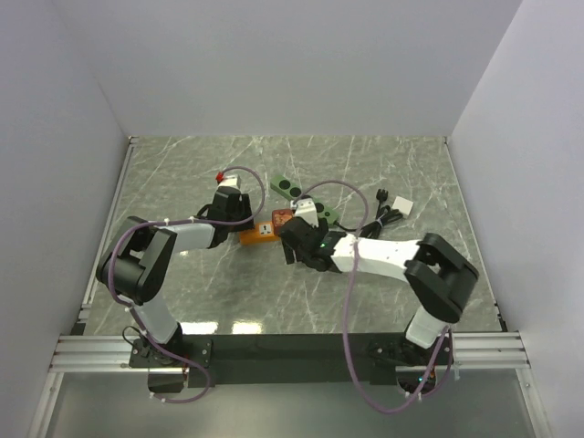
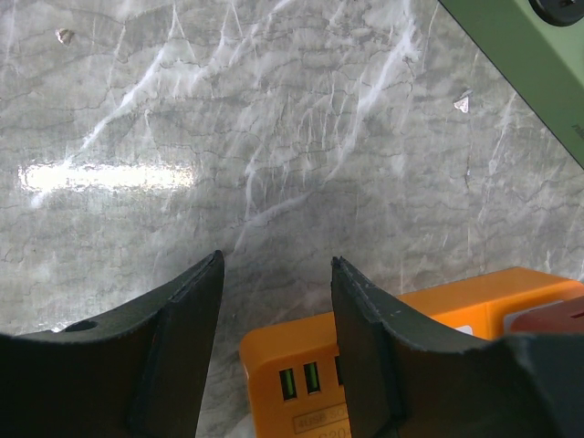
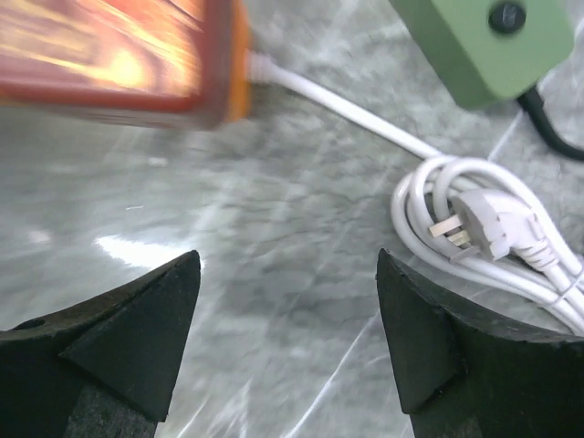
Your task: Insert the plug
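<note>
White plug (image 3: 484,228) lies loose atop its coiled cord on the marble surface (image 1: 383,164), right of the orange power strip (image 1: 258,234), near the green strip (image 1: 306,199). My left claw (image 2: 276,263) and right claw (image 3: 287,260) both gape, gripping nothing.

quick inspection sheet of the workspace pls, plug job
surface: marbled grey table, glossy, glare patches
job's things: orange power strip flat mid-table; white plug lying unplugged on its coil; green power strip just beyond
clutter: red bit behind the left wrist, too small to identify
grippers: left gripper open, one finger over the orange strip's end; right gripper open, empty
cables: white cord coiled, runs from the orange strip; black cable leaves the green strip; purple cables along the arms
surroundings: white walls on three sides
</note>
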You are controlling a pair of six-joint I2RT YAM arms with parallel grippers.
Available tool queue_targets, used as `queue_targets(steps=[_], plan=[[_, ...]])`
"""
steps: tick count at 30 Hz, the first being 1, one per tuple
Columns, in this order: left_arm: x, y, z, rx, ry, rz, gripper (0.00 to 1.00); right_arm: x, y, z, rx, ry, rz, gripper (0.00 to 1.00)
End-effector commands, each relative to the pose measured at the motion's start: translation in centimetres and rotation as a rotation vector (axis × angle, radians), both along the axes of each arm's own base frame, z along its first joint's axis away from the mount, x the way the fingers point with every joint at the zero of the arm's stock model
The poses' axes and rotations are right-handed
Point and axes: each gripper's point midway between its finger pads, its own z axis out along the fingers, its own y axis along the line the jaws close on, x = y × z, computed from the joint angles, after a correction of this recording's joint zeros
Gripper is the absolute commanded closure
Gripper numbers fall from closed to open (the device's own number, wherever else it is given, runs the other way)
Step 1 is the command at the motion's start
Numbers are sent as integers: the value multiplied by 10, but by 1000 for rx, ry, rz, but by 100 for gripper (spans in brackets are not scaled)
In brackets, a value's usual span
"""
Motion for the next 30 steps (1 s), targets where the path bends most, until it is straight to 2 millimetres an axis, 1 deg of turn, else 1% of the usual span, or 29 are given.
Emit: queue_targets(steps=[1, 2, 4, 5, 6, 8, 9, 10, 11, 12, 14, 16, 17, 18, 20, 22, 23, 30], plan=[[-10, 0, -14, 21, 61, -21, 44, -1, 11, 41, 90, -32, 67, 16], [-11, 0, -14, 22, 61, -21, 44, 0, 15, 52, 120, -46, 76, 16], [-10, 0, -13, 20, 58, -22, 44, 3, 21, 66, 147, -63, 92, 16], [-11, 0, -13, 20, 58, -21, 44, 5, 24, 71, 150, -72, 91, 16], [-11, -1, -12, 17, 56, -24, 44, 11, 30, 82, 166, -92, 91, 16], [-12, 1, -14, 19, 60, -22, 44, 17, 34, 88, 161, -97, 91, 16], [-12, 0, -13, 18, 58, -26, 44, 23, 42, 91, 168, -96, 96, 16], [-12, 0, -13, 18, 56, -24, 44, 25, 44, 90, 160, -86, 101, 16], [-13, 0, -13, 16, 57, -26, 44, 28, 46, 83, 143, -70, 102, 16], [-13, 0, -12, 15, 56, -26, 44, 33, 51, 89, 150, -79, 102, 16], [-13, 0, -11, 13, 50, -26, 43, 38, 53, 85, 144, -69, 102, 16], [-13, 0, -12, 14, 53, -26, 43, 43, 59, 90, 168, -73, 111, 16], [-13, 0, -12, 14, 51, -27, 43, 45, 59, 87, 168, -66, 112, 16], [-13, 0, -12, 13, 53, -28, 43, 50, 61, 91, 171, -73, 106, 16], [-13, 0, -11, 13, 50, -29, 43, 52, 59, 83, 136, -57, 96, 16], [-14, 0, -11, 14, 50, -31, 43, 56, 61, 82, 137, -54, 100, 16], [-13, 0, -10, 11, 48, -30, 43, 57, 61, 77, 128, -47, 99, 16], [-14, 0, -10, 10, 45, -30, 43, 65, 66, 71, 126, -36, 106, 18]])
